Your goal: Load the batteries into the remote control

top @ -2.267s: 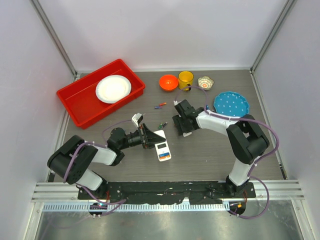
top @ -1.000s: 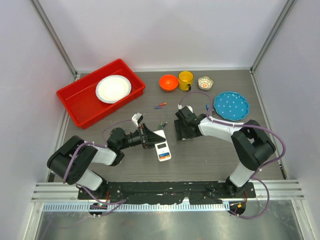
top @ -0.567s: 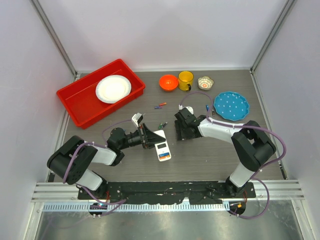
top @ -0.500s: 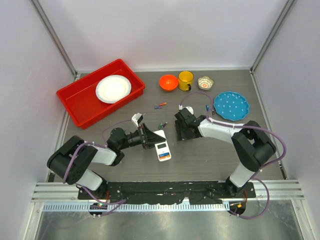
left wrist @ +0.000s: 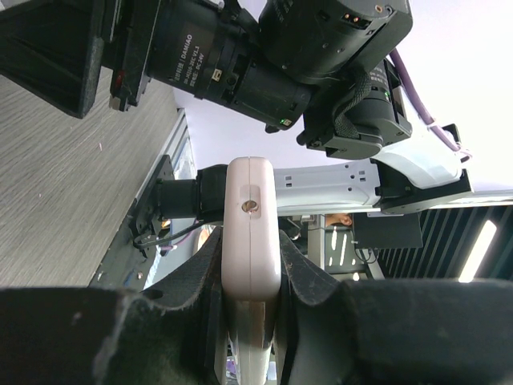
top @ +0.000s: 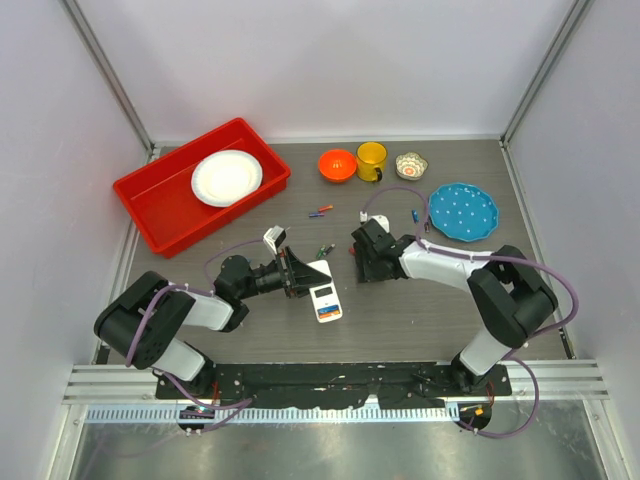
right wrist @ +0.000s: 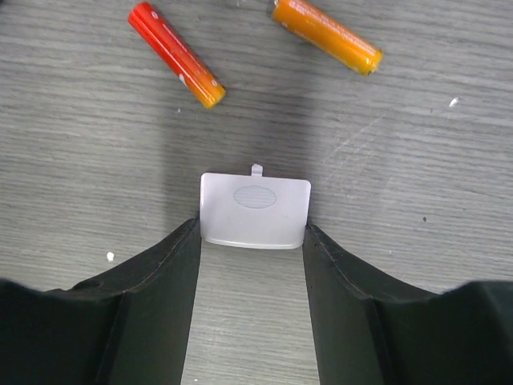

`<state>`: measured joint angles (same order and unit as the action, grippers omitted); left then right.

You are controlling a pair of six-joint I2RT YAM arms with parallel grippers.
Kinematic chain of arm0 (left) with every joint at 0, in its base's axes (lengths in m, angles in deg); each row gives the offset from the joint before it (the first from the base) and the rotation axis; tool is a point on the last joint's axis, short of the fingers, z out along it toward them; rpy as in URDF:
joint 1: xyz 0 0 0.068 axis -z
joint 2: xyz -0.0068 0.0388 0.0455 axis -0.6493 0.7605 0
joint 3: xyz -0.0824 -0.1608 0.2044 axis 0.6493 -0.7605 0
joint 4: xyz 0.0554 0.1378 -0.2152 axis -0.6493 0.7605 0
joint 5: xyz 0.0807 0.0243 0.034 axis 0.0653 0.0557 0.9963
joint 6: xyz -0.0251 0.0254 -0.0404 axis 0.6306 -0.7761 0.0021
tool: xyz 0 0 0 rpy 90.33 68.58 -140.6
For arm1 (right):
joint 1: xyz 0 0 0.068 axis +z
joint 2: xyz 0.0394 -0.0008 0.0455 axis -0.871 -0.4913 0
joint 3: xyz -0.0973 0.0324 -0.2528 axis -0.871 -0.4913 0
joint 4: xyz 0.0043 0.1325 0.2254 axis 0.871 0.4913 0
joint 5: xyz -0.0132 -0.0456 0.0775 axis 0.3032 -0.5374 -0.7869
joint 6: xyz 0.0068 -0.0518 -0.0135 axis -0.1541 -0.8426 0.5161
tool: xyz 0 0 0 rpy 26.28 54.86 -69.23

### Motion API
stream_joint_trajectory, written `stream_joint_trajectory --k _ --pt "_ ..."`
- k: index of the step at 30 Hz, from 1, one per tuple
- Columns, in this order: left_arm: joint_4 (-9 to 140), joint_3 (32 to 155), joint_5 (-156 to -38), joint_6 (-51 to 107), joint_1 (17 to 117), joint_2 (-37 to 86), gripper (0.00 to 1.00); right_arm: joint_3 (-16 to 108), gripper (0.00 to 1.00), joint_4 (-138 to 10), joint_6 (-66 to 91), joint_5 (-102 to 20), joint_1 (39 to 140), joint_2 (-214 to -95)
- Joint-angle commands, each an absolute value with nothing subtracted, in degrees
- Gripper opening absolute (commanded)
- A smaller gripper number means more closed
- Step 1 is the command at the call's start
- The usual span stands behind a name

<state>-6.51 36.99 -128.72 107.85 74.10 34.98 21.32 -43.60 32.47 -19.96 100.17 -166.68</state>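
Pinching the remote control [left wrist: 251,212] with our left claw [left wrist: 251,250], we clamp the battery cover [right wrist: 255,204] with our right claw [right wrist: 252,229], batteries [right wrist: 176,54] just beyond.

You are looking at a table [right wrist: 80,200] showing a matt grey wood-grain finish. The cover piece [right wrist: 254,210] on it is reading as smooth satin white plastic. Just beyond the cover piece, the red battery [right wrist: 176,54] and the orange battery [right wrist: 325,36] are gleaming glossy. The remote control [left wrist: 252,228] is showing smooth white plastic.
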Motion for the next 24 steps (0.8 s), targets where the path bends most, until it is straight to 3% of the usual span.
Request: stream_joint_trajectory --k 1,10,15,24 --pt "-21.2 37.65 -128.15 108.0 73.8 34.5 0.0 18.68 0.25 -36.97 33.64 -20.15 100.56 -163.73" --pt "-21.2 38.0 -119.64 105.28 74.94 35.73 0.0 27.45 0.15 -21.51 32.41 -18.56 106.0 -144.67" --pt "-21.2 38.79 -112.52 102.29 77.83 38.54 0.0 32.3 0.01 -12.73 32.4 -17.78 114.17 -140.78" --pt "-21.2 40.29 -102.67 97.2 82.15 41.18 0.0 42.32 0.01 -1.2 33.2 -19.26 121.57 -141.56"
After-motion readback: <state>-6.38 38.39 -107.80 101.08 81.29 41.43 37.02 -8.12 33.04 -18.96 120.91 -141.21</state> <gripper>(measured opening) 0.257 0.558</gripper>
